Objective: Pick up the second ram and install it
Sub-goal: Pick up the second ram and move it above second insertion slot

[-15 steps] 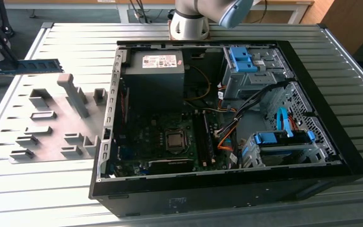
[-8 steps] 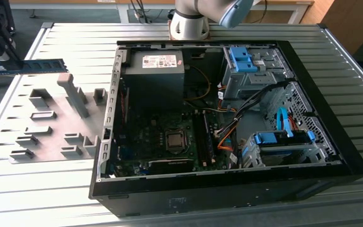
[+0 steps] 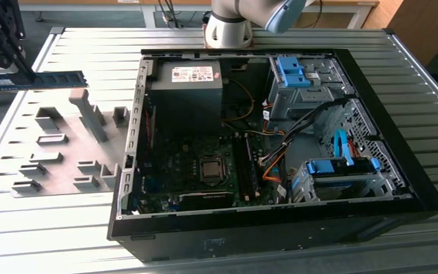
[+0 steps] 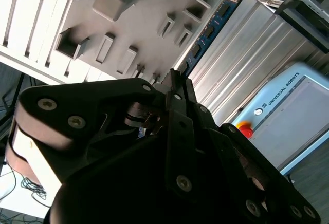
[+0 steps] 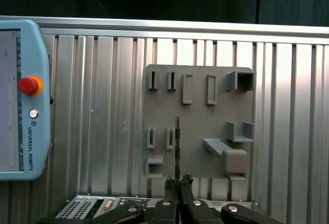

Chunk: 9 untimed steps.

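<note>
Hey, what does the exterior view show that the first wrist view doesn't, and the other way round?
Particular to the exterior view: the open computer case with its circuit board, and the arm's base. Particular to the first wrist view: the control tablet with a red button. Shared: the hand shut on the memory stick, over the grey holder plate on the ribbed metal table.

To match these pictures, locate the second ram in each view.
Exterior view: second ram at the exterior view's upper left, above the grey plate.
Second wrist view: second ram juts from the gripper, beside the plate.
First wrist view: second ram edge-on across the plate.
Shared landmark: the grey plate.
</note>
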Tool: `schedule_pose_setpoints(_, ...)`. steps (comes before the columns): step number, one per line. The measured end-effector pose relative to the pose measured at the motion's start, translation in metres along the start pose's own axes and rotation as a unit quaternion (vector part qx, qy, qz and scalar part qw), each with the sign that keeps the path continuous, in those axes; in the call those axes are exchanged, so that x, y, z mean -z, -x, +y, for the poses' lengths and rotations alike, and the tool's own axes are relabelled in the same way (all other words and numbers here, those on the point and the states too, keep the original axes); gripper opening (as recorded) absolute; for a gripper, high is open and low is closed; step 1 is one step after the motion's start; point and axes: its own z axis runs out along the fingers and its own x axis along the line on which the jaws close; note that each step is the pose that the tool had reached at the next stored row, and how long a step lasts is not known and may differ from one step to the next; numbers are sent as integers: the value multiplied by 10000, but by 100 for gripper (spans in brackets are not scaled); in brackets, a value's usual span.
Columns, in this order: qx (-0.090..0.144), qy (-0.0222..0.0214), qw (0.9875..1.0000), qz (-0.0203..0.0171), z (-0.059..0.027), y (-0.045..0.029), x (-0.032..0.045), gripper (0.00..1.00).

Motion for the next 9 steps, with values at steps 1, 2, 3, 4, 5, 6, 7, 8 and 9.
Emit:
schedule_pose_setpoints(1,0,0,10000,0,-12,0,0,14)
schedule_pose_setpoints(2,0,0,10000,0,-23,0,0,14)
schedule_pose_setpoints(3,0,0,10000,0,-34,-1,0,14)
schedule_pose_setpoints(4,0,0,10000,0,-45,-1,0,14)
schedule_pose_setpoints(5,0,-1,10000,0,-56,-1,0,14)
schedule_pose_setpoints(6,0,0,10000,0,-67,-1,0,14)
schedule_pose_setpoints(7,0,0,10000,0,-77,-2,0,14)
schedule_pose_setpoints(8,0,0,10000,0,-89,-2,0,14)
schedule_pose_setpoints(9,0,0,10000,0,-99,-2,0,14)
